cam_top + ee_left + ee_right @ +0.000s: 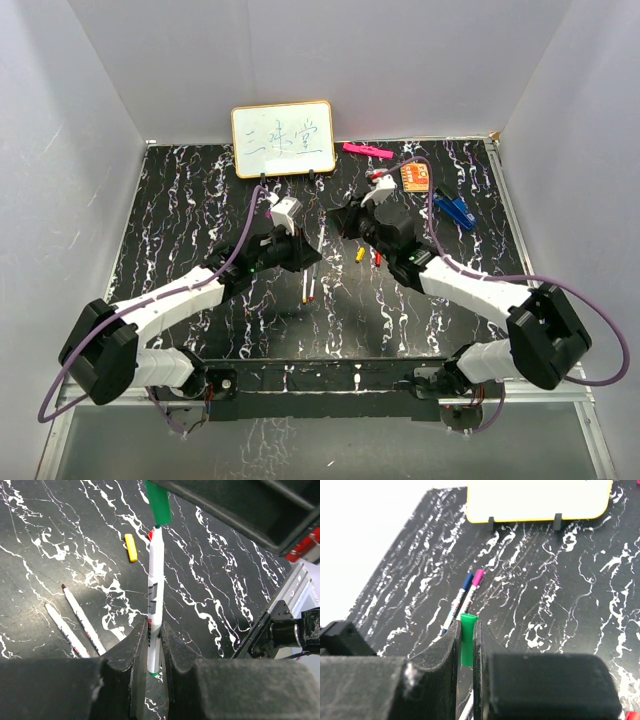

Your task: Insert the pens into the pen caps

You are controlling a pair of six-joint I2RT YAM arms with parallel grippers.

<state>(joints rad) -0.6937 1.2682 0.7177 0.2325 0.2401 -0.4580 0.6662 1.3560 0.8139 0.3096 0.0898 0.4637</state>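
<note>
My left gripper (154, 636) is shut on a white pen (155, 580) with a green end, and the pen points away from it. The pen's tip sits right at the mouth of a green cap (158, 502). My right gripper (467, 630) is shut on this green cap (467, 639). In the top view the two grippers, left (308, 252) and right (345, 225), meet over the table's middle. Two uncapped pens (80, 622) lie on the table, also in the top view (310, 290). A yellow cap (130, 547) and a red cap (377, 260) lie loose. Two capped pens, blue and purple (467, 587), lie together.
A small whiteboard (283, 138) stands at the back. A pink flat bar (367, 151), an orange card (416, 178) and a blue clip-like object (455, 208) lie at the back right. White walls enclose the black marbled table (180, 220).
</note>
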